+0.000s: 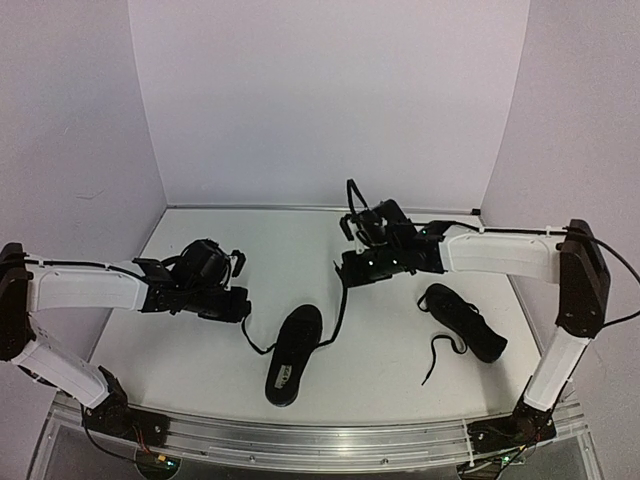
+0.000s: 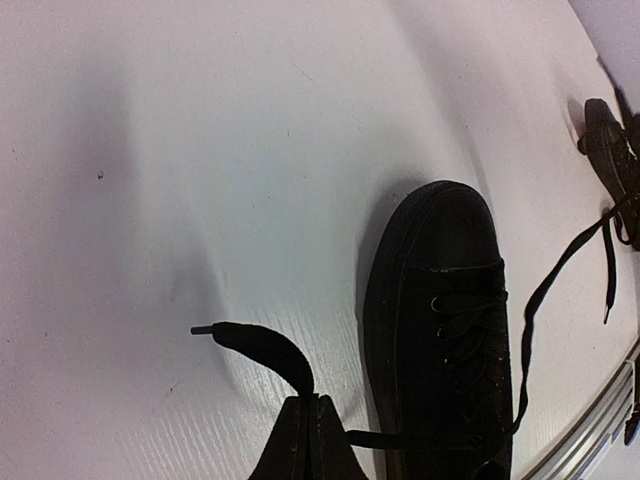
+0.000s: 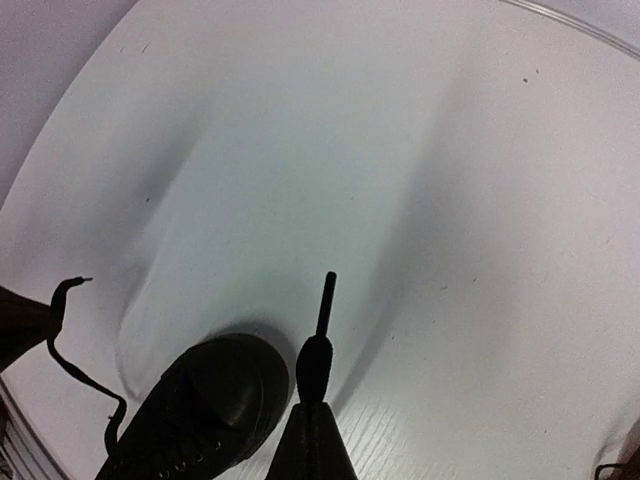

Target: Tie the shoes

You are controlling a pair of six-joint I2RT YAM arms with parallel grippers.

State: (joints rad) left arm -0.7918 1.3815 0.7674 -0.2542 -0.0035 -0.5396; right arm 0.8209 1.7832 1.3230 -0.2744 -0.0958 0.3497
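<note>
Watching my left gripper (image 2: 305, 430) clenched on the near shoe's (image 1: 293, 352) left lace (image 2: 262, 345), right gripper (image 3: 312, 425) clenched on its right lace (image 3: 317, 355).

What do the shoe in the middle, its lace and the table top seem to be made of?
Shoe: the upper looks like matte black fabric, perhaps canvas, with stitched seams. Its toe cap is smoother, probably rubber.
Lace: a flat black band, likely woven, with a stiff narrow tip.
Table top: white and fairly matte with fine grain lines, possibly laminate or painted wood.
</note>
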